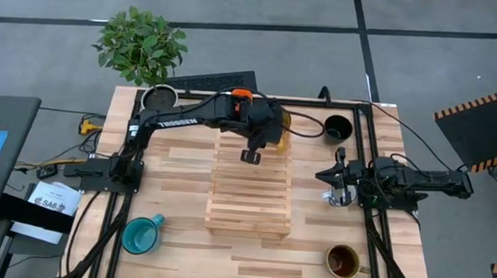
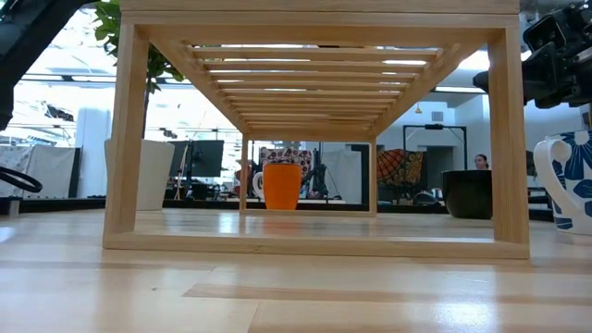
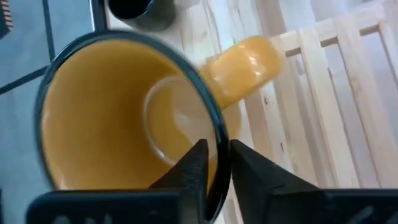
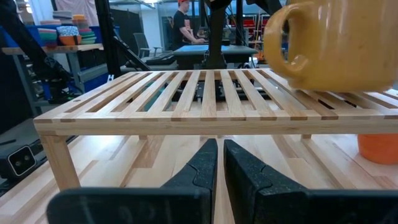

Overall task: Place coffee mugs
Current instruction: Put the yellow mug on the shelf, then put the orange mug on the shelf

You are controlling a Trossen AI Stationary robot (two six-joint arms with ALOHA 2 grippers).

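Looking down: left gripper clenched on amber-yellow mug over rack far edge; teal mug, brown mug, black mug unplaced on surface. Low: orange mug behind rack. Left wrist: fingers pinched the rim. Right wrist: right gripper closed, idle. White mug on table.

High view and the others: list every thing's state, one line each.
Amber-yellow mug: upright, held by its rim over the rack.
Left pincer: shut on the amber-yellow mug.
Right pincer: shut, empty.
Teal mug: upright, empty, on the table.
Brown mug: upright on table.
Black mug: upright on table.
Orange mug: upright behind rack.
White mug: upright on table.
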